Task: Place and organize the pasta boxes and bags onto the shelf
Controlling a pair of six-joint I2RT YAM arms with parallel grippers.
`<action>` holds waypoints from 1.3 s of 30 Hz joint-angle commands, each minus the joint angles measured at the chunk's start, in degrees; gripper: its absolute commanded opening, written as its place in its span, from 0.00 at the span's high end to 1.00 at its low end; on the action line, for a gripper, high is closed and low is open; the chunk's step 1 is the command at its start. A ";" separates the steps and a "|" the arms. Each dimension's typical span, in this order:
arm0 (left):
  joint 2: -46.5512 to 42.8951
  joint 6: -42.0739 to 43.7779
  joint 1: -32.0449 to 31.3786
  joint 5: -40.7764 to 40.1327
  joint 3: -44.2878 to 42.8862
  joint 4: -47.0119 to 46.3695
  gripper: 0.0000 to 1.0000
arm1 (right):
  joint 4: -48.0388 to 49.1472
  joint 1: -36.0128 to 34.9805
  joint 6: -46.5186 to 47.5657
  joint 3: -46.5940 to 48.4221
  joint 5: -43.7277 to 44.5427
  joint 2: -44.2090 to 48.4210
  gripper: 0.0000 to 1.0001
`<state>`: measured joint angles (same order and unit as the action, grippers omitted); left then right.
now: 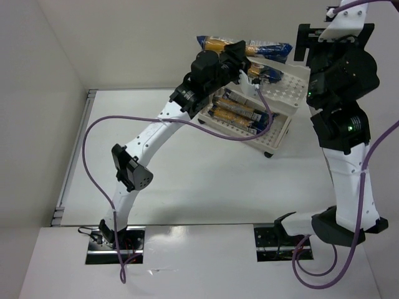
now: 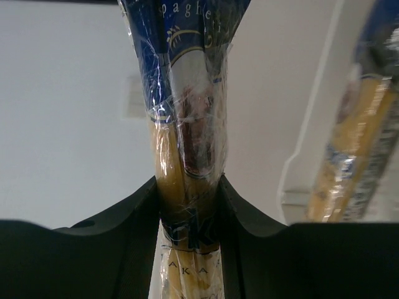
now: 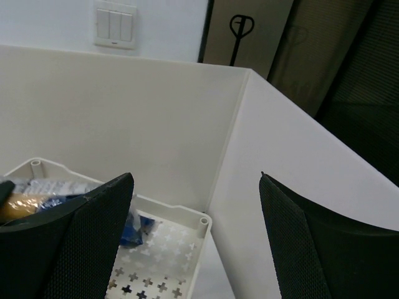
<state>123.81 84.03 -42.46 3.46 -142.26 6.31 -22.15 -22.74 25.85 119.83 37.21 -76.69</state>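
Observation:
A pasta bag [image 1: 272,48] with dark blue ends and yellow spaghetti hangs crosswise above the back of the cream shelf [image 1: 285,93]. My left gripper [image 1: 240,57] is shut on its middle. In the left wrist view the bag [image 2: 187,143] is pinched between the black fingers [image 2: 118,249]. Another bag [image 1: 264,73] lies on the top tray, and three more [image 1: 240,111] lie side by side on the lower tray. My right gripper [image 1: 303,42] hovers high beside the shelf's right end, open and empty [image 3: 194,180]. Below it are the top tray's corner [image 3: 202,221] and a bag [image 3: 28,198].
The shelf stands on small wheels near the back wall [image 1: 156,43] on the white table [image 1: 206,180]. A white side wall [image 3: 312,162] meets the back wall just behind the shelf's corner. A purple cable [image 1: 187,121] loops from the left arm in front of the shelf.

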 commanded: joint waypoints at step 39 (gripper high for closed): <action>-23.32 -17.13 2.46 -6.00 21.12 -21.76 0.01 | -3.85 2.53 -1.59 -10.84 -12.32 7.33 0.02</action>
<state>109.60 71.07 -42.44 1.89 -123.98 -4.91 -22.24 -20.58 24.91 110.83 31.79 -70.98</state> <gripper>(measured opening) 0.990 0.970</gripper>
